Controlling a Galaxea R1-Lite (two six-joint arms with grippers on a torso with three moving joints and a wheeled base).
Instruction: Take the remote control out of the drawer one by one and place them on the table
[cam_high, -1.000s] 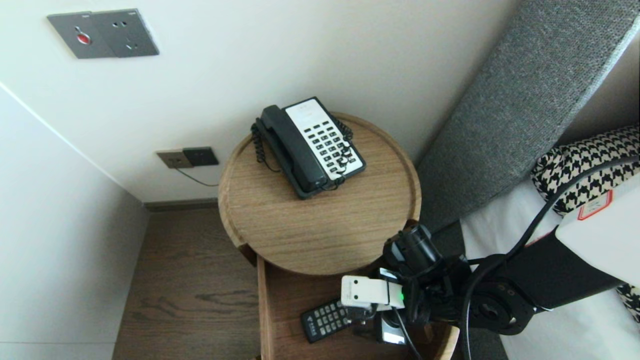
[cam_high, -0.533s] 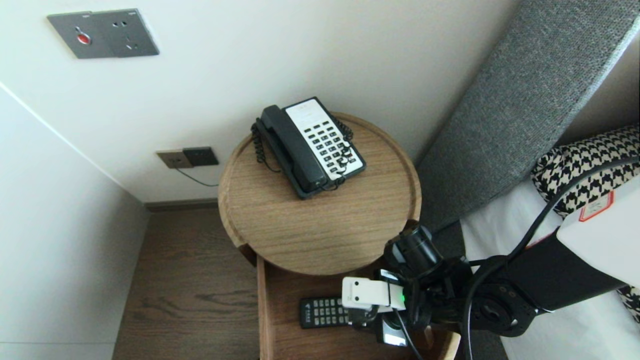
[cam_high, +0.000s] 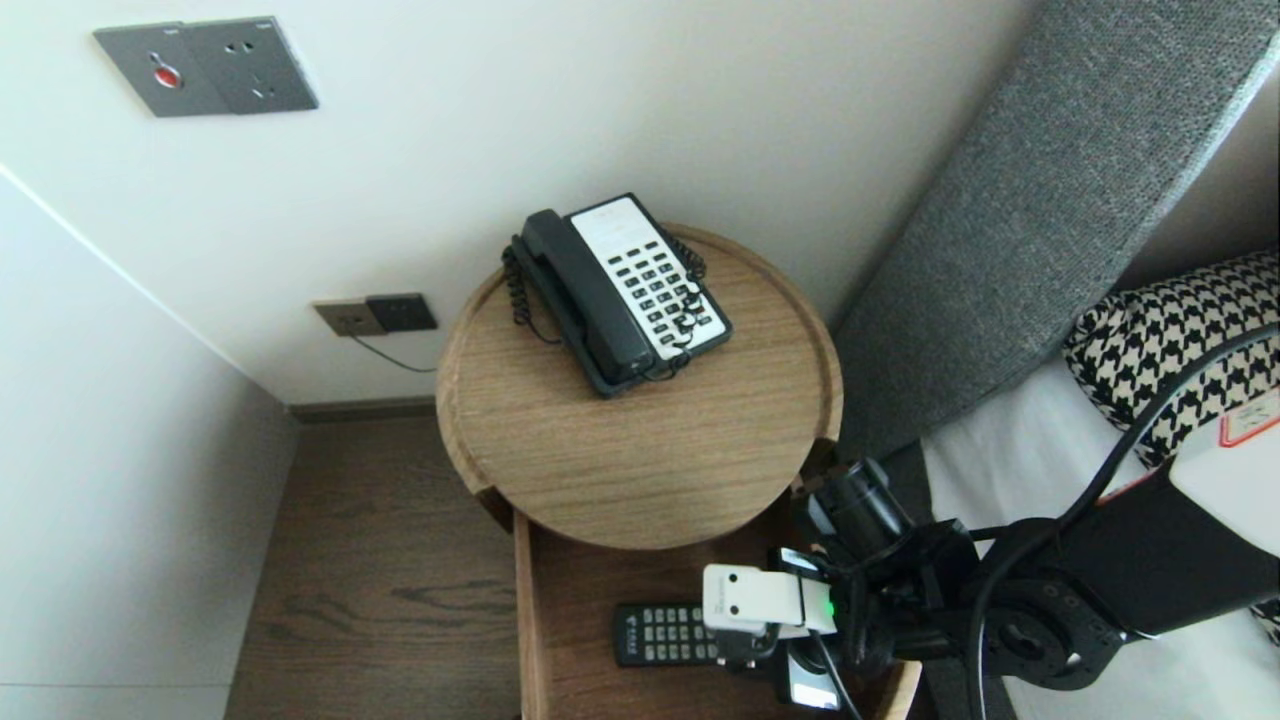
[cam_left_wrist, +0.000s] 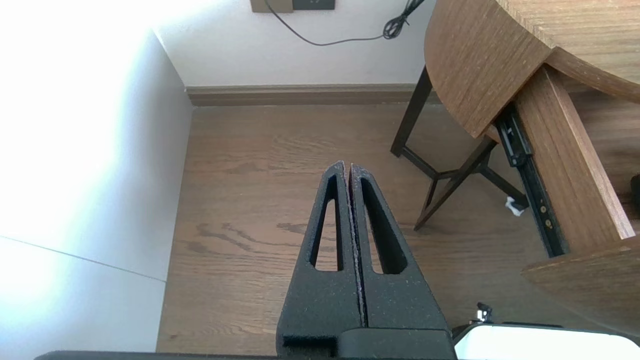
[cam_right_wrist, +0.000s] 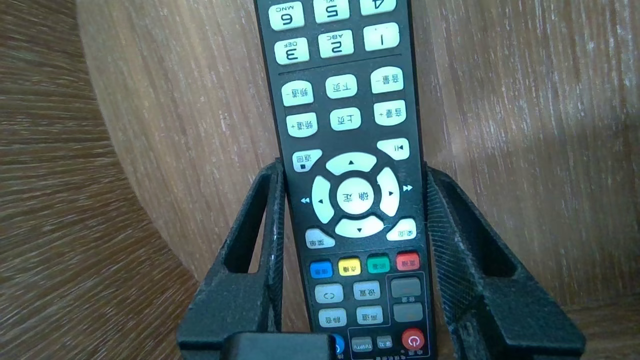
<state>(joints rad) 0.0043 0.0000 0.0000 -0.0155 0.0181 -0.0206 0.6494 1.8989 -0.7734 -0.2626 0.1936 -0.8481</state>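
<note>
A black remote control (cam_high: 660, 634) with pale buttons lies in the open wooden drawer (cam_high: 523, 620) under the round table. My right gripper (cam_right_wrist: 353, 169) is shut on the remote control (cam_right_wrist: 350, 125), one finger pressed to each long side near the arrow keys. In the head view the wrist camera (cam_high: 762, 598) hides those fingers. In the left wrist view my left gripper (cam_left_wrist: 348, 166) is shut on nothing and hangs over the wood floor beside the table.
A black and white telephone (cam_high: 620, 290) sits at the back of the round wooden table top (cam_high: 640, 450). A grey headboard (cam_high: 1050, 200), a houndstooth pillow (cam_high: 1170, 330) and the bed lie to the right. White walls close the left and back.
The right gripper's fingers closed onto the remote. The remote turned from slanted to level in the drawer and shifted slightly right with the arm.
</note>
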